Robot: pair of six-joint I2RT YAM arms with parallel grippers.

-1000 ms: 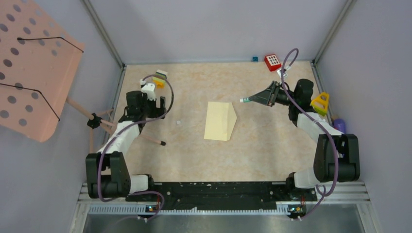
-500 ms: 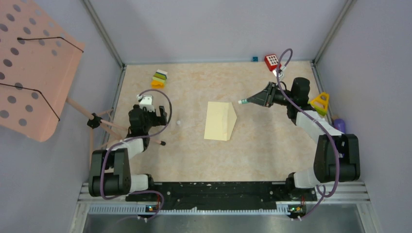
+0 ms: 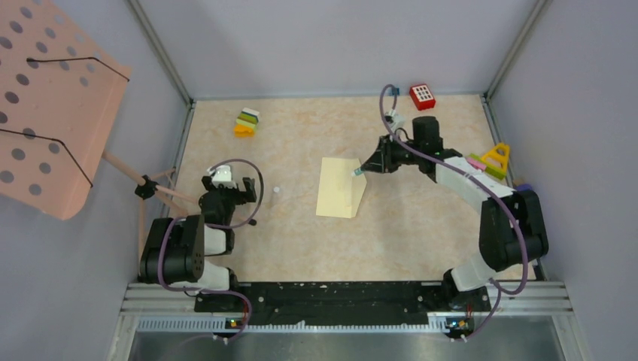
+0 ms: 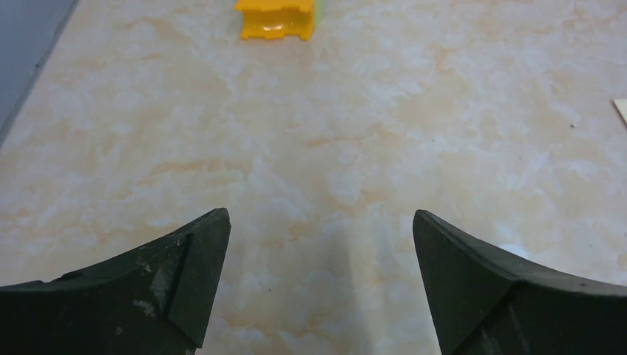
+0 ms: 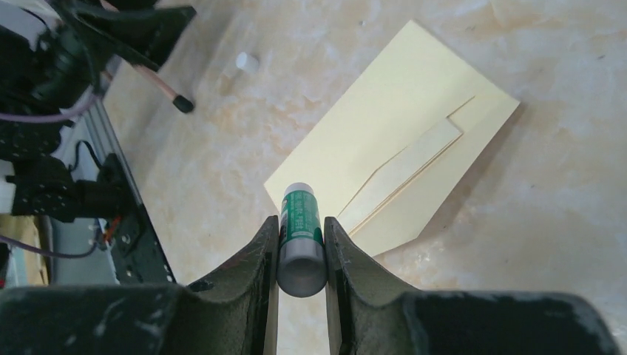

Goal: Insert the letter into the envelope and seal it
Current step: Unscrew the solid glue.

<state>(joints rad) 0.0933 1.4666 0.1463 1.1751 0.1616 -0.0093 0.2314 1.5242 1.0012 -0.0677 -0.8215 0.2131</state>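
A: Where is the envelope?
B: The envelope [image 3: 338, 192] lies flat at the middle of the table [image 3: 421, 241].
A: And the grippers?
B: The right gripper [image 5: 301, 222] pinches a green glue stick [image 5: 301, 240] (its tip above the envelope). The left gripper [image 4: 319, 214] gapes wide, holding nothing.

Over the last 1 second the right fingers [image 5: 262, 251], clamped on the glue stick [image 5: 302, 237], have swung in from just to the right of the envelope [image 3: 338, 188]. The stick's tip now sits over the envelope's right edge, by the flap. The left fingers [image 4: 200, 244], spread wide, have pulled back a little, towards their own base. This has fully uncovered the stacked blocks [image 3: 246, 122] far-left of the envelope.
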